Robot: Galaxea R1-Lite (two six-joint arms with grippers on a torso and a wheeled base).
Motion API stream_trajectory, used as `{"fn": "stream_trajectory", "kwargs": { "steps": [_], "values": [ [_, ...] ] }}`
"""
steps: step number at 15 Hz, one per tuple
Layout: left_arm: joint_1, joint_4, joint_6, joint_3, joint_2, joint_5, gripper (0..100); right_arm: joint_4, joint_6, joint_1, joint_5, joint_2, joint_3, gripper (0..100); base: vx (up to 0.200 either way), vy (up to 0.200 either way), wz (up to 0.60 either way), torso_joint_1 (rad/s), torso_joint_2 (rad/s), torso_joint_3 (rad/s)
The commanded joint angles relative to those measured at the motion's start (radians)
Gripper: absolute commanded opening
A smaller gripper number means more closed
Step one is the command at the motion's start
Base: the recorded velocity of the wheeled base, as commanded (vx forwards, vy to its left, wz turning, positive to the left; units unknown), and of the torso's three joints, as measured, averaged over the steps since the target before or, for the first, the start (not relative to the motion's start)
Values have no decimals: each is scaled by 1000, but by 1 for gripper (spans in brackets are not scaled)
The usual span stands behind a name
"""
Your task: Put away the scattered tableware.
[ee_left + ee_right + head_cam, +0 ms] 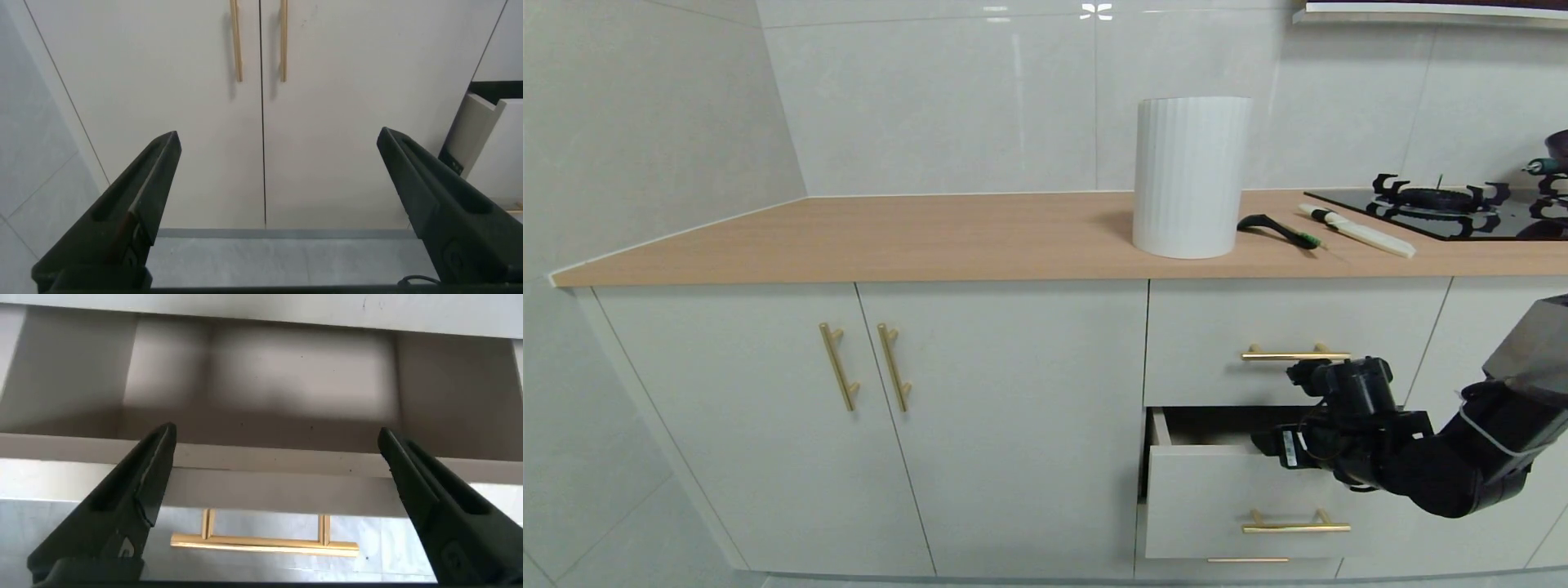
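Observation:
On the wooden countertop [931,233] stands a tall white ribbed holder [1191,175]. Just right of it lie a black utensil with a green end [1278,231] and a long white knife [1356,230]. Below them, the middle drawer [1225,490] is pulled partly out, and its inside [261,376] looks bare. My right gripper [1270,445] [274,506] hovers at the drawer's top front edge, open and holding nothing. My left gripper [278,212] is open and empty, low down and facing the double cabinet doors [263,106].
A black gas hob [1437,208] takes up the counter's right end. Gold bar handles sit on the cabinet doors [866,367], the top drawer [1294,355] and the open drawer [1294,527] [263,541]. A tiled wall closes off the left side.

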Motion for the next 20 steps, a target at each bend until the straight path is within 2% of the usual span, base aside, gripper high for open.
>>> {"fn": "stream_trajectory", "kwargs": {
  "steps": [1, 6, 12, 16, 20],
  "values": [
    [0, 0, -1, 0, 0, 0, 100, 57, -4, 0, 2, -26, 1, 100, 0, 0, 0, 0, 0, 0],
    [0, 0, -1, 0, 0, 0, 100, 287, -65, -39, 55, -141, -19, 100, 0, 0, 0, 0, 0, 0],
    [0, 0, 1, 0, 0, 0, 100, 445, -143, -38, 57, -217, -15, 100, 0, 0, 0, 0, 0, 0],
    [0, 0, -1, 0, 0, 0, 100, 503, -197, -30, 55, -224, -2, 100, 0, 0, 0, 0, 0, 0],
    [0, 0, 1, 0, 0, 0, 100, 673, -235, -16, 51, -263, -13, 100, 0, 0, 0, 0, 0, 0]
  ]
}}
